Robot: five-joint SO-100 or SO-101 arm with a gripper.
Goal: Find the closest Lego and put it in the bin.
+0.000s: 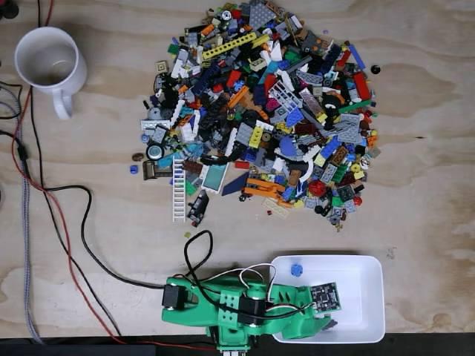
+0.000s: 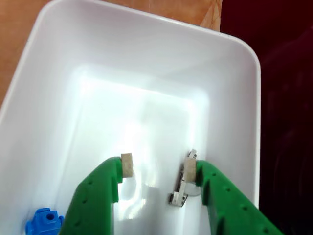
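over the white bin (image 2: 44, 49) the green gripper (image 2: 159, 169) hangs spread, a small grey lego piece (image 2: 180, 188) lying on the bin's floor below its right pad. a blue lego (image 2: 43, 223) lies in the bin's corner.

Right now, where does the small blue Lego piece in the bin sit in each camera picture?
Fixed view: the blue Lego piece lies just inside the white bin's top-left corner, above the green arm.
Wrist view: it sits at the bottom-left corner, left of the pincer.
Shared landmark: the bin, under the open pincer.
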